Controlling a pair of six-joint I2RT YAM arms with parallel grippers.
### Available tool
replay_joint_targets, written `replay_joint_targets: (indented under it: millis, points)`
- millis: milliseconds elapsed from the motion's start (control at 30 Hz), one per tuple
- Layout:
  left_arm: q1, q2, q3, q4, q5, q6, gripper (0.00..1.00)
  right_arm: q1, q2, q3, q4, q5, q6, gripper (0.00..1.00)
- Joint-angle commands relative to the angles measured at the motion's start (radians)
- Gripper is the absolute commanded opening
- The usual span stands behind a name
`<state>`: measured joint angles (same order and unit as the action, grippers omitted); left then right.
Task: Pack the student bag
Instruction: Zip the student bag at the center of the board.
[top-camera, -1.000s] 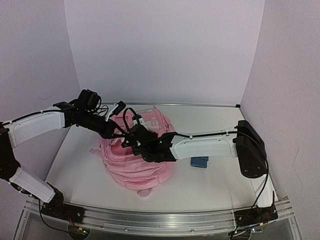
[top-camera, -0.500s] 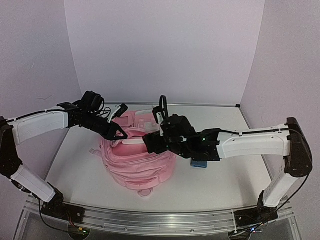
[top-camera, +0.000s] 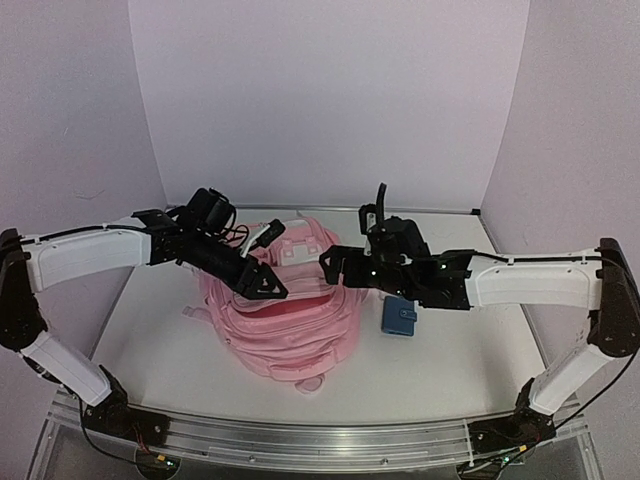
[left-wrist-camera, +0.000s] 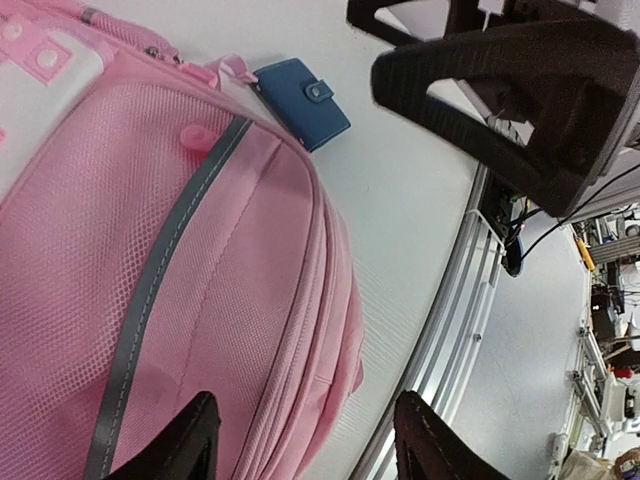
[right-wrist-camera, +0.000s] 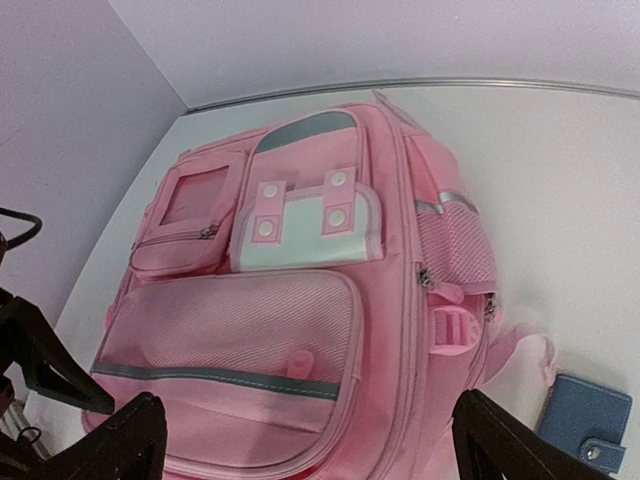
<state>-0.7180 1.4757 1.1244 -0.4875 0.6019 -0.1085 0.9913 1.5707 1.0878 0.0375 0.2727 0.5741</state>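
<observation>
Two tools of mine hang over the student bag (top-camera: 290, 320), and neither wrist view shows them whole. My left tool (left-wrist-camera: 300, 450) appears only as two dark fingers (left-wrist-camera: 190, 445) cut off by the bottom edge of its wrist view. They stand apart with nothing clamped between them, and the tips lie inside the frame. My right tool (right-wrist-camera: 310, 450) looks much the same in its own view, with one finger in each lower corner, spread wide and empty, tips in view.

In the top view both tools are black shapes against black wrists, so the jaws are hard to read there. The left tool (top-camera: 268, 285) sits left of centre over the bag's upper left part. The right tool (top-camera: 335, 265) sits just right of centre at the bag's upper right edge. Whether either touches the fabric I cannot tell.

My left arm comes in from the left edge, forearm nearly level, wrist dipping toward the centre. My right arm comes in from the right edge, forearm level, wrist pointing left. The tools face each other, near but apart.

The bag lies pockets up at the centre of the desk (top-camera: 150, 330), and both wrist views crop it. A blue wallet (top-camera: 399, 316) lies on the desk just right of the bag. The lower right corner of the right wrist view shows the wallet.
</observation>
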Motion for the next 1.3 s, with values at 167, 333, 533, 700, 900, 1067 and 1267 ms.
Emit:
replay_joint_targets:
  millis: [167,333,533,700,900,1067,1267]
  points:
    - [0.068,-0.293,-0.139,0.162,-0.262,-0.266,0.74,-0.022,0.113,0.030,0.031,-0.188,0.148,0.89]
    - [0.144,-0.346,-0.248,0.192,-0.282,-0.345,0.74,-0.026,0.168,0.042,0.033,-0.197,0.157,0.72]
    - [0.186,-0.385,-0.392,0.244,-0.315,-0.367,0.68,-0.027,0.203,0.058,0.042,-0.191,0.172,0.43]
    - [0.185,-0.433,-0.492,0.348,-0.241,-0.322,0.56,-0.042,0.211,0.060,0.052,-0.163,0.191,0.09]
    - [0.186,-0.438,-0.534,0.341,-0.248,-0.276,0.51,-0.094,0.226,0.070,0.067,-0.145,0.174,0.00]
    - [0.186,-0.391,-0.529,0.361,-0.187,-0.221,0.54,-0.146,0.266,0.100,0.074,-0.155,0.119,0.00]
    - [0.185,-0.323,-0.489,0.407,-0.147,-0.131,0.43,-0.207,0.295,0.131,0.104,-0.229,0.041,0.00]
